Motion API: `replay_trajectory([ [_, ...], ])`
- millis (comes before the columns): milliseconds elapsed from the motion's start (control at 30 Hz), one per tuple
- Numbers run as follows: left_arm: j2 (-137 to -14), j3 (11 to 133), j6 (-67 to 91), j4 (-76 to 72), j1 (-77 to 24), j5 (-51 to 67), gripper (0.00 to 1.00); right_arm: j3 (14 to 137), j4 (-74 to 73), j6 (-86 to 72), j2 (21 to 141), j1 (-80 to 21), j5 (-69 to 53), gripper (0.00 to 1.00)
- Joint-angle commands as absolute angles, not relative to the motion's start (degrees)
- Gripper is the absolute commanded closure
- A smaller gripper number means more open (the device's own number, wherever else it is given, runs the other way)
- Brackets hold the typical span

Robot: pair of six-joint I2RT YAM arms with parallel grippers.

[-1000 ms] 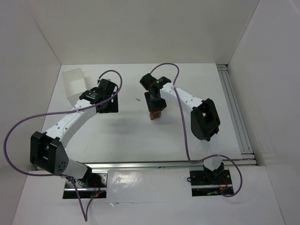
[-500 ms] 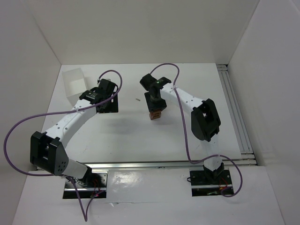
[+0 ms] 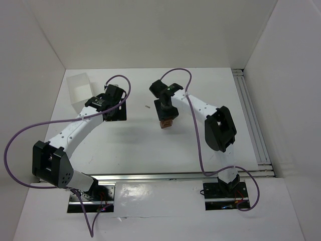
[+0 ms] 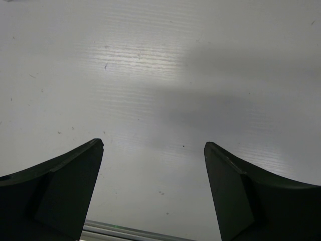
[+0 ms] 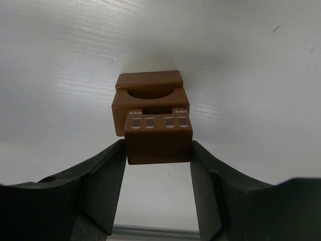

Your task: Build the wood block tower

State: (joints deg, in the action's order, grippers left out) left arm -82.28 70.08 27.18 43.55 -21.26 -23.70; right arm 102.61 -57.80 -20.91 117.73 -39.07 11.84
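My right claw (image 5: 158, 150) is clamped on the top block (image 5: 158, 140) of the tower (image 3: 165, 123), near the middle of the table (image 3: 140, 150).

Nearest me, my fingers (image 5: 108, 175) press flat on the block's plain side faces, which I judge the right place to hold. It looks like small, light, rigid wood, smooth enough to slip, and the narrow stack seems easy to topple. Beneath it sits an arch-cut block (image 5: 150, 100), slightly offset. My left claw (image 4: 153, 150) hangs spread wide and empty, toward the far left corner by the white tray (image 3: 75, 100).
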Motion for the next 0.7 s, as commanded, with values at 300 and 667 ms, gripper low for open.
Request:
replay_trajectory([
  [300, -80.77, 71.54, 27.51, 43.86, -21.53, -23.64, 0.06, 103.88, -57.83, -20.39, 116.98, -39.99, 12.74, 0.13],
  [667, -80.24, 71.54, 27.51, 44.38, -21.53, -23.64, 0.06, 104.41, -58.36, -20.39, 116.98, -39.99, 13.36, 0.29],
])
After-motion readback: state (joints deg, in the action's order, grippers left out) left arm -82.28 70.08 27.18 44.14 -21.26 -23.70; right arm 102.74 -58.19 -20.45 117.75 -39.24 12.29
